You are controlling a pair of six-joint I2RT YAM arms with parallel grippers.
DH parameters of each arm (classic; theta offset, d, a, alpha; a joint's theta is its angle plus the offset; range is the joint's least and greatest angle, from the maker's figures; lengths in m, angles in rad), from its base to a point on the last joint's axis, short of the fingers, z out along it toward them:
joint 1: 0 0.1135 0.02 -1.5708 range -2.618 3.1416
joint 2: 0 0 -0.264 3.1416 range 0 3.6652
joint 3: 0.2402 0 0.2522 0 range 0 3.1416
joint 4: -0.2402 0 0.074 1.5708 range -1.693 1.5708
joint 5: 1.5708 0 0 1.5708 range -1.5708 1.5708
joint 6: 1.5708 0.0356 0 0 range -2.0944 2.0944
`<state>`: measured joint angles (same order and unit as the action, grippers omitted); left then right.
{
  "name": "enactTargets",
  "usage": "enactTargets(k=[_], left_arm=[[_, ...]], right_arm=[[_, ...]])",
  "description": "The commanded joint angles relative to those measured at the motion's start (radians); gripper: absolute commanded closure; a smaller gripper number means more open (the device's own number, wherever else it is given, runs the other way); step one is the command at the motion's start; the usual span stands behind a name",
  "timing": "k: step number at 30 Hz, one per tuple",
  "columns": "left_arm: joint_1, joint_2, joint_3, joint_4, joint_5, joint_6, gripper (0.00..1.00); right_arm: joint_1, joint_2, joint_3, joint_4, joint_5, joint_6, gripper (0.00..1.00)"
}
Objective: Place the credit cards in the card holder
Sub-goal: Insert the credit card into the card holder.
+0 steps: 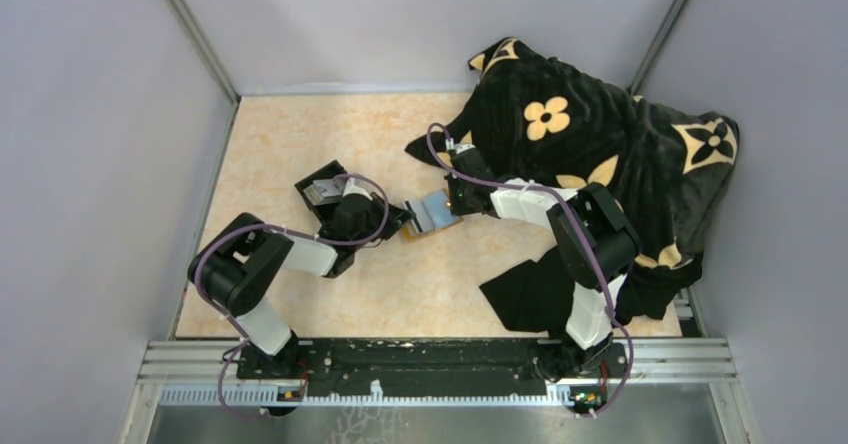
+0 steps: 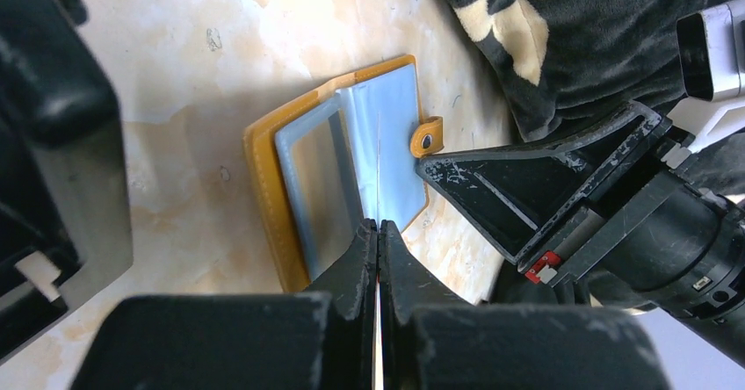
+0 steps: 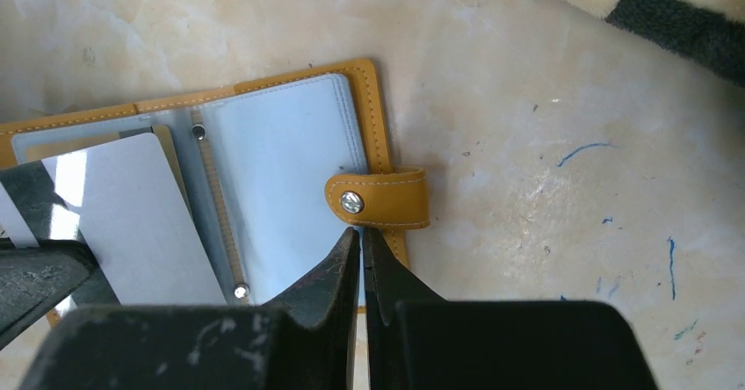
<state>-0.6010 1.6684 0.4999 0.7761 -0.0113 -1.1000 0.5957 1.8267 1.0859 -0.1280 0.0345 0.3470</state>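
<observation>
Setting: robotics lab test cell.
Enclosure: plain grey walls (image 1: 80,164), aluminium corner struts (image 1: 195,34).
Mounting: left arm (image 1: 265,264) and right arm (image 1: 585,239) bolted to a slotted metal rail (image 1: 440,364) at the counter's (image 1: 300,134) near edge.

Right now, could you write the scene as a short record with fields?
card holder: lying open, snap tab undone
credit card: pale, over the holder's left page
left gripper: shut on the credit card
right gripper: jaws almost together, tips at the holder's right page
black box: just left of the left gripper
blanket: right of the holder
</observation>
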Motion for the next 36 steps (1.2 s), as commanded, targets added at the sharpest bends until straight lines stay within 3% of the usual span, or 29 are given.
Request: enactTargets(k=[1,21,36], left_arm=[[-0.014,0.032,0.042,0.052,-0.006,-0.016,1.00],[-0.097,0.011,0.054,-0.088,-0.214,-0.012,1.00],[-0.097,0.053,0.091,-0.102,-0.238,-0.042,1.00]], right_arm=[[0.010,0.014,0.033,-0.002,0.023,-0.015,0.95],[0.010,0.016,0.029,-0.011,0.008,-0.012,0.96],[0.010,0.022,0.022,-0.007,0.007,-0.016,0.96]])
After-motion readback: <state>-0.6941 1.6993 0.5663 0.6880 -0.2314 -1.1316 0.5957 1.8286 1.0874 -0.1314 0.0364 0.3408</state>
